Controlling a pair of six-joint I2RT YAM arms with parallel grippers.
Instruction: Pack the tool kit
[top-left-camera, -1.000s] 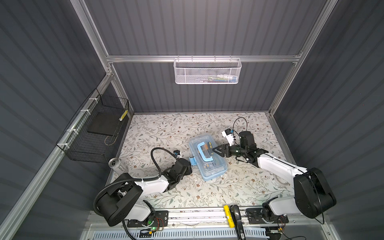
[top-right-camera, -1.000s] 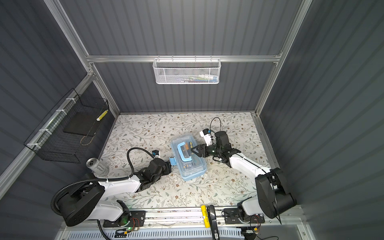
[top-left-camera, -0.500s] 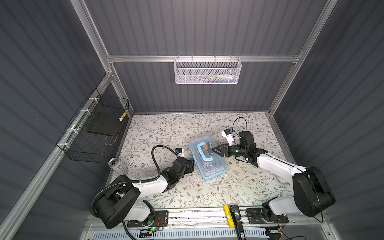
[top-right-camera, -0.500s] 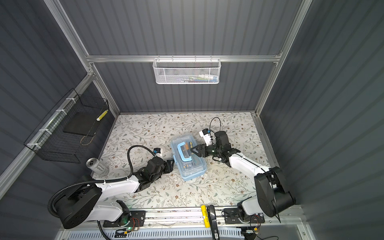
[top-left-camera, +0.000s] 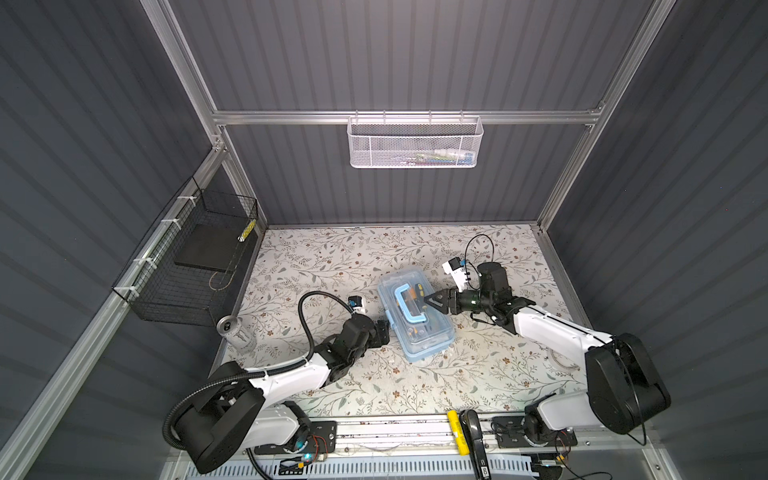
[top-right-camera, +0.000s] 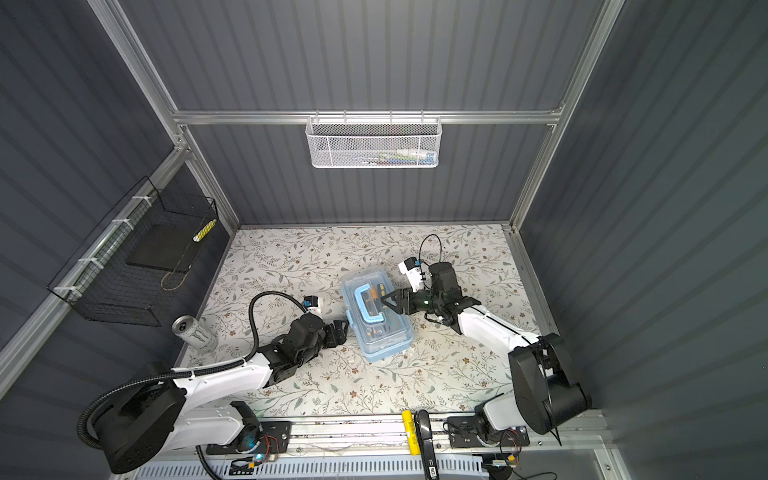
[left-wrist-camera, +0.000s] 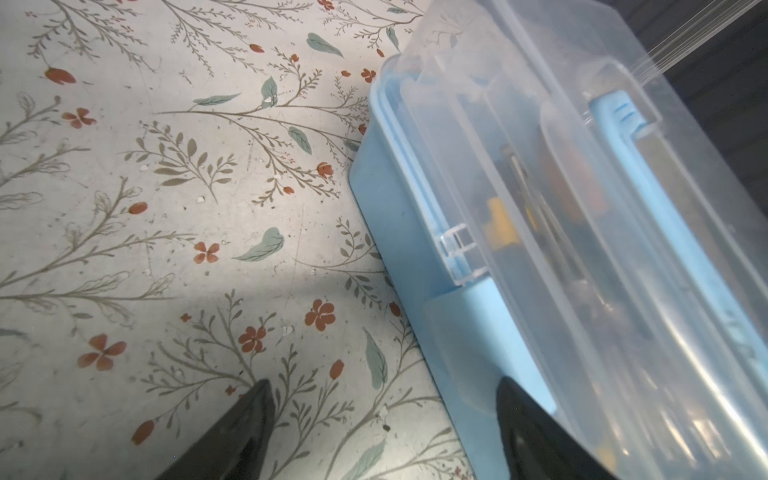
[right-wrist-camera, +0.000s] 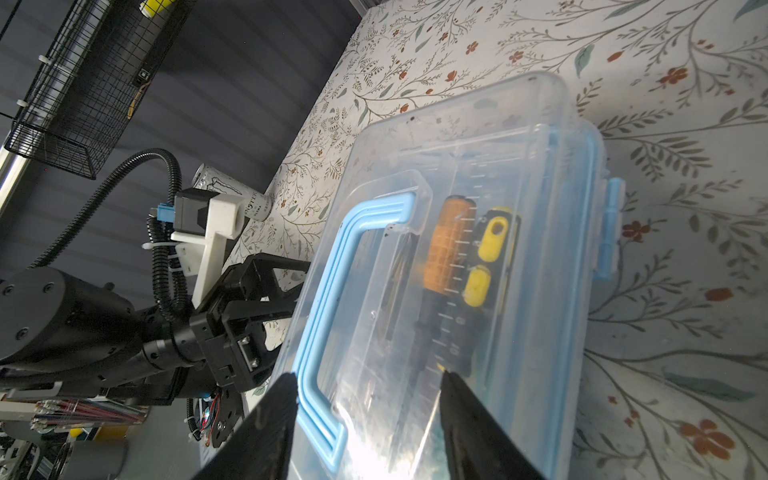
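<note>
The tool kit (top-left-camera: 417, 328) (top-right-camera: 380, 332) lies on the flowered floor in both top views, its clear lid down and its light blue handle (right-wrist-camera: 332, 291) flat on top. Orange and yellow tools (right-wrist-camera: 457, 245) show through the lid. A light blue latch (right-wrist-camera: 609, 228) sits on one long side. My left gripper (top-left-camera: 384, 330) (left-wrist-camera: 382, 415) is open low beside the other long side, with one finger (left-wrist-camera: 532, 432) in front of the blue base (left-wrist-camera: 399, 216). Over the lid, my right gripper (top-left-camera: 430, 299) (right-wrist-camera: 366, 376) is open, its jaws astride one end of the handle.
A drink can (top-left-camera: 232, 328) (right-wrist-camera: 232, 199) stands by the left wall. The black wire basket (top-left-camera: 187, 266) hangs above it. A white mesh basket (top-left-camera: 415, 143) hangs on the back wall. A yellow tool (top-left-camera: 455, 426) lies on the front rail.
My left gripper's jaws have spread wider beside the box. The right arm and the box have not visibly moved.
</note>
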